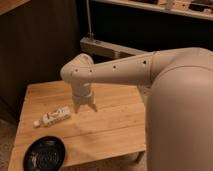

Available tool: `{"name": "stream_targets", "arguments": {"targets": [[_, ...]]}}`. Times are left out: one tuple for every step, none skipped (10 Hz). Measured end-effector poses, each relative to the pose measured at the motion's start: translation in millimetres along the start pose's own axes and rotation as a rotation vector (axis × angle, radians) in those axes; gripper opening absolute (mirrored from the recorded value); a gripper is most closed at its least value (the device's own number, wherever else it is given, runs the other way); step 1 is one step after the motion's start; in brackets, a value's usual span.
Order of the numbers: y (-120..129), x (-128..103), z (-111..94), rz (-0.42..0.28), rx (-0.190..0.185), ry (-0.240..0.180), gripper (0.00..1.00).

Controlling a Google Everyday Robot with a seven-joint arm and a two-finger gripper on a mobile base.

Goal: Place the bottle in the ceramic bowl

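The slim white bottle [53, 116] lies on its side on the left part of the wooden table [110, 125], cap pointing to the front left. The black ceramic bowl [45, 154] sits at the table's front left corner, a little in front of the bottle. My gripper [85, 106] hangs from the pale arm just right of the bottle, fingertips pointing down well above the tabletop. It holds nothing.
My large pale arm [175, 100] fills the right side of the view and hides that end of the table. A metal rail [110, 48] and dark shelving stand behind the table. A dark wall panel stands at the left.
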Motion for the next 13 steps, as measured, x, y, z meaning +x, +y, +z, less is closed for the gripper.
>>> {"name": "stream_targets", "arguments": {"targets": [[0.0, 0.0, 0.0, 0.0, 0.0, 0.0, 0.65], [0.0, 0.0, 0.0, 0.0, 0.0, 0.0, 0.65], [0.0, 0.0, 0.0, 0.0, 0.0, 0.0, 0.65], [0.0, 0.0, 0.0, 0.0, 0.0, 0.0, 0.65], [0.0, 0.0, 0.0, 0.0, 0.0, 0.0, 0.65], [0.0, 0.0, 0.0, 0.0, 0.0, 0.0, 0.65], [0.0, 0.0, 0.0, 0.0, 0.0, 0.0, 0.65], [0.0, 0.0, 0.0, 0.0, 0.0, 0.0, 0.65], [0.0, 0.0, 0.0, 0.0, 0.0, 0.0, 0.65], [0.0, 0.0, 0.0, 0.0, 0.0, 0.0, 0.65], [-0.1, -0.1, 0.0, -0.001, 0.0, 0.0, 0.65], [-0.7, -0.4, -0.8, -0.011, -0.002, -0.003, 0.65], [1.5, -3.4, -3.6, -0.038, -0.02, -0.024, 0.65]]}}
